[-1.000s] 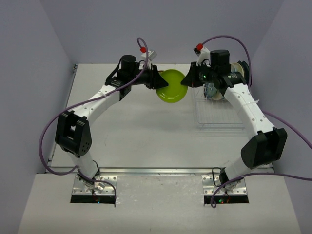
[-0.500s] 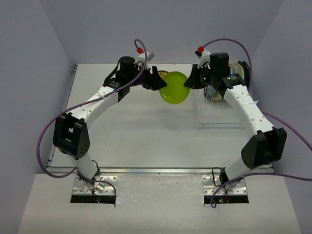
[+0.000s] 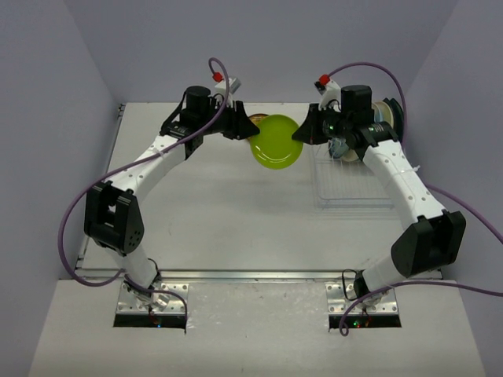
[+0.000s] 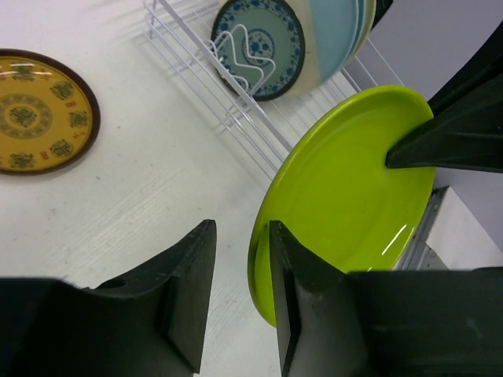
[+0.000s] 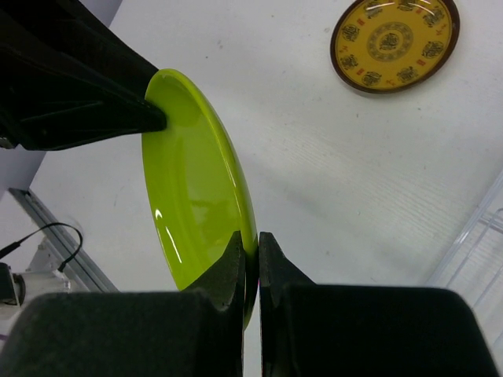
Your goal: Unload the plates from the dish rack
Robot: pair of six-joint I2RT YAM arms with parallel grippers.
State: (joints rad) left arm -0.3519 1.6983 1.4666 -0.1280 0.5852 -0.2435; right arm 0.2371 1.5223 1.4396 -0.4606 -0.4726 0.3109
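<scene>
A small lime-green plate (image 3: pixel 275 141) hangs on edge in the air between both arms, left of the dish rack (image 3: pixel 354 188). My right gripper (image 3: pixel 299 133) is shut on its right rim, as the right wrist view (image 5: pixel 250 236) shows with the plate (image 5: pixel 196 181) pinched between the fingers. My left gripper (image 3: pixel 251 132) is open, its jaws straddling the plate's left rim (image 4: pixel 354 188) in the left wrist view (image 4: pixel 241 228); the rim lies against the right finger. A teal-patterned plate (image 4: pixel 259 43), a cream one and a light-blue one (image 4: pixel 334 31) stand in the rack's slots (image 4: pixel 236 102).
A yellow patterned plate with a dark brown rim (image 4: pixel 39 110) lies flat on the table behind the left arm, also in the right wrist view (image 5: pixel 395 41). The rack's flat grid base (image 3: pixel 354 196) lies at the right. Grey walls enclose the table on three sides.
The plate drifted slightly right, then back left. The left arm's wrist shifted back and left, with the rim still between its open jaws. The right grip is unchanged.
</scene>
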